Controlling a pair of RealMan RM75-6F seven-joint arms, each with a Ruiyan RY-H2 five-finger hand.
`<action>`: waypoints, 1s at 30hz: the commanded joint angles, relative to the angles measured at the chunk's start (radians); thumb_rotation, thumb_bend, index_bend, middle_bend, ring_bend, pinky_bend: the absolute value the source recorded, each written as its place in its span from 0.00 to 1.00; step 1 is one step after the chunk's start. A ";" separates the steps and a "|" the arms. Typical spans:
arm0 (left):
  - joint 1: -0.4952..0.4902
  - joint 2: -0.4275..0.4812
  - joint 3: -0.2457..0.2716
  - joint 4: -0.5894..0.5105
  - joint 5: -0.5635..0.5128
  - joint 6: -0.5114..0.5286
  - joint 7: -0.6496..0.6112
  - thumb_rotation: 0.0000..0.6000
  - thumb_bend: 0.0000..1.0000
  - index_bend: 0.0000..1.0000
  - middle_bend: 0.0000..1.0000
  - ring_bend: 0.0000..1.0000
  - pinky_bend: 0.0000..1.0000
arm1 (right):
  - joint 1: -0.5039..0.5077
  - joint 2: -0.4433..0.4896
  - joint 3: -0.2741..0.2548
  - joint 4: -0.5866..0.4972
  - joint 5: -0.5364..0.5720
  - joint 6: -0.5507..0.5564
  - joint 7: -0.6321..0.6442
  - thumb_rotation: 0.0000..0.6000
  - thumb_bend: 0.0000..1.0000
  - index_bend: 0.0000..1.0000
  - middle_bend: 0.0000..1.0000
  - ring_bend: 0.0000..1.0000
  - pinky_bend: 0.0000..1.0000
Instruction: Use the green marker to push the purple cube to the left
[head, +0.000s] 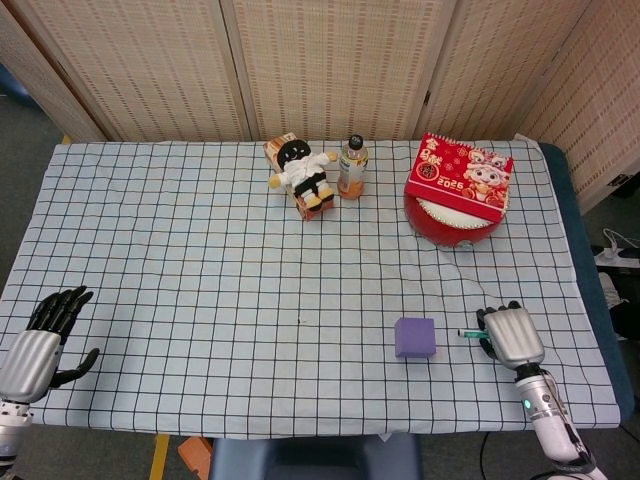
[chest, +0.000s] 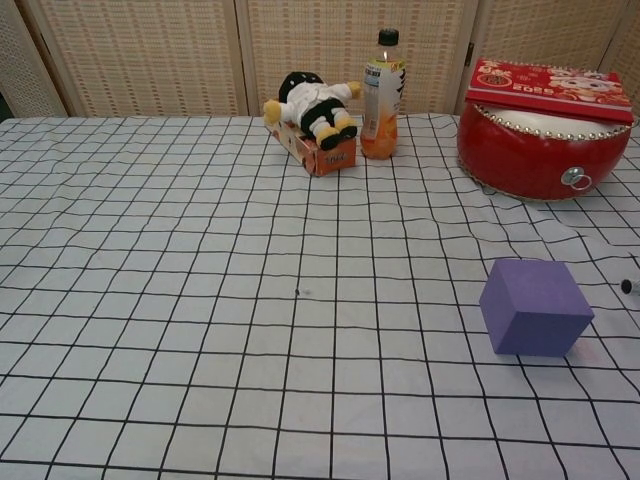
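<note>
Green marker (head: 468, 333) mostly under right robot hand (head: 513, 336)

head view looks steeply down on the table (head: 200, 250); chest view low, closer.

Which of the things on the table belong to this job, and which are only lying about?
Job: green marker in the right hand; purple foam cube.

Lying about: plush doll on its box; orange drink bottle; red drum with red calendar on top.

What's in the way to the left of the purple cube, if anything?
Nothing visible. Left of the purple cube only bare checked tablecloth shows; the doll and bottle stand at the far edge.
</note>
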 joint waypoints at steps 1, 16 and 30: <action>-0.001 0.000 0.000 0.000 0.000 -0.001 -0.001 1.00 0.36 0.00 0.00 0.00 0.05 | 0.006 0.010 0.000 -0.023 0.001 -0.010 -0.020 1.00 0.52 0.93 0.77 0.55 0.39; -0.003 0.006 0.000 0.000 -0.004 -0.005 -0.015 1.00 0.36 0.00 0.00 0.00 0.05 | 0.089 -0.044 0.018 -0.079 0.039 -0.099 -0.157 1.00 0.52 0.93 0.77 0.55 0.39; -0.003 0.010 -0.002 0.000 -0.007 -0.004 -0.029 1.00 0.36 0.00 0.00 0.00 0.06 | 0.183 -0.117 0.045 -0.131 0.094 -0.165 -0.287 1.00 0.52 0.93 0.77 0.55 0.39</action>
